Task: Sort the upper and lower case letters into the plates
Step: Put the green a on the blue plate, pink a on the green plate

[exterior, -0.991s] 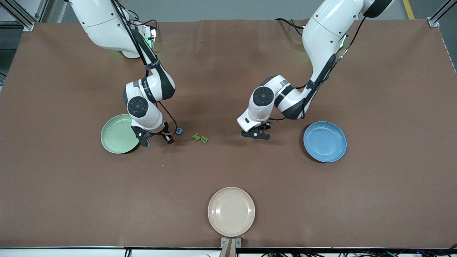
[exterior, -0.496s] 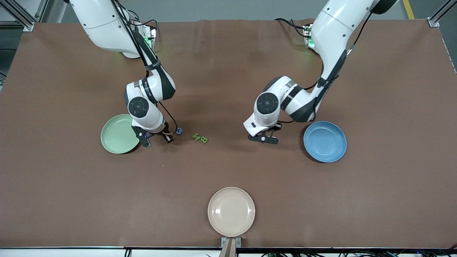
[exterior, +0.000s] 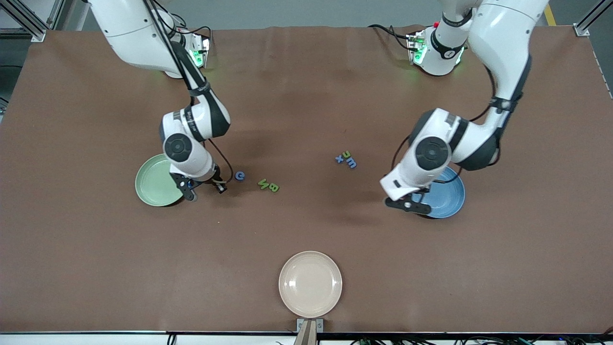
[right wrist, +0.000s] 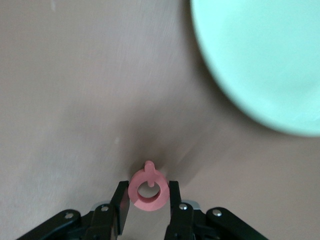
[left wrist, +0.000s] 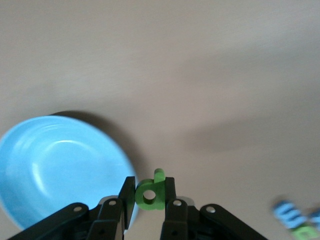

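Swung over the blue plate [exterior: 448, 197], the left end effector [left wrist: 149, 195] pinches a green letter [left wrist: 150, 192] and the right end effector [right wrist: 148, 196] a red letter [right wrist: 148, 189]; either thin grip might slip early.

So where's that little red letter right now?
The red letter is pinched in the right arm's tool, just above the brown table beside the mint green plate, seen best in the right wrist view.

The left claw [exterior: 415, 205], clamped on a green letter [left wrist: 150, 192], is being carried from the middle of the table to the blue plate [exterior: 448, 196], uncovering a cluster of small letters [exterior: 346, 158]. The right claw [exterior: 203, 188], now being pinched shut on a red letter [right wrist: 147, 189], is being shifted slightly toward the mint green plate [exterior: 155, 184].
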You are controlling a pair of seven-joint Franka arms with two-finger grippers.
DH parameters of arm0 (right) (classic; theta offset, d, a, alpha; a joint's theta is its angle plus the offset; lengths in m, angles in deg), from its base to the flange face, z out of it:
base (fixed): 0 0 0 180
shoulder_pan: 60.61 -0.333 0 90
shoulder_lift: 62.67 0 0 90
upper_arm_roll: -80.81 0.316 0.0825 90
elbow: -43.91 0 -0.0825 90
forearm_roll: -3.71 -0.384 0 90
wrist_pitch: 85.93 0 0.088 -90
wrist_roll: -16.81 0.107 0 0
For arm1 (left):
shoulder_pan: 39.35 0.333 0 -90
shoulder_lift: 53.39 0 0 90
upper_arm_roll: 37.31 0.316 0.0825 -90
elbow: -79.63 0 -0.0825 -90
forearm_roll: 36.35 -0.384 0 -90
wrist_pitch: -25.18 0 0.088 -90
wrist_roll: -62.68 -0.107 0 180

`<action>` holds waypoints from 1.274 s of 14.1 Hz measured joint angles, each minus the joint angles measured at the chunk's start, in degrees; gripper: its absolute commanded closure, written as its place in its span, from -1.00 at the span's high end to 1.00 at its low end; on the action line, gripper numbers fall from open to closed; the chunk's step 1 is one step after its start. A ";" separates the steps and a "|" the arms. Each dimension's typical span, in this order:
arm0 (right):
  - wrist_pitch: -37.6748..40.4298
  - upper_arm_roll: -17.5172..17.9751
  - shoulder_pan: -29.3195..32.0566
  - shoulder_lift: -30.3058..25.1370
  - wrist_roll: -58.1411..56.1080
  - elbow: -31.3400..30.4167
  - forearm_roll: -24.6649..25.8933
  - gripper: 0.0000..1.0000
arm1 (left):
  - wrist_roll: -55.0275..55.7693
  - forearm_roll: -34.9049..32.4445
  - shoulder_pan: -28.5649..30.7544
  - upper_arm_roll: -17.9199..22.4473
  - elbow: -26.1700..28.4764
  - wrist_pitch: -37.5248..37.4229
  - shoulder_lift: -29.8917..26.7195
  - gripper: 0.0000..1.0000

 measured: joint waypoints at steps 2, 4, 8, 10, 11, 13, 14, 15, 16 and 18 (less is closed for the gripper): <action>5.19 -0.29 4.37 -3.37 -8.26 0.92 0.05 -1.00 | -3.91 -0.29 3.85 0.00 2.07 0.17 -0.52 -0.78; 8.59 -0.48 9.72 -7.45 -18.63 0.42 0.06 -1.00 | -6.31 -2.56 6.99 -0.03 4.01 1.44 -0.62 -0.78; 5.40 -0.59 18.84 -11.26 -34.35 -5.91 0.08 -1.00 | -8.43 -4.83 10.95 -0.09 10.22 8.40 -0.62 -0.78; -1.37 -0.59 21.94 -10.86 -39.49 -10.49 0.08 -0.99 | -8.53 -6.78 11.90 -0.11 13.07 10.90 -0.62 -0.78; -3.76 -0.58 22.79 -10.63 -40.78 -12.26 0.09 -0.99 | -8.54 -7.52 12.24 -0.11 14.04 11.38 -0.62 -0.77; -5.79 -0.45 23.11 -10.15 -41.40 -14.29 0.12 -0.96 | -8.57 -8.11 12.45 -0.12 15.25 11.94 -0.62 -0.73; -5.87 -0.21 23.10 -9.78 -41.40 -14.54 0.12 -0.92 | -8.57 -8.24 12.45 -0.16 15.60 12.36 -0.62 -0.72; -5.90 -0.01 23.08 -9.25 -41.40 -14.56 0.12 -0.76 | -8.57 -8.29 12.45 -0.20 15.88 12.89 -0.62 -0.67; -5.90 0.10 23.08 -8.65 -41.41 -14.59 0.12 -0.23 | -8.57 -8.30 12.48 -0.20 16.05 13.21 -0.62 -0.42; -6.08 0.17 23.08 -7.28 -41.47 -14.59 0.12 1.00 | -8.57 -8.31 12.73 -0.20 16.08 13.41 -0.64 0.93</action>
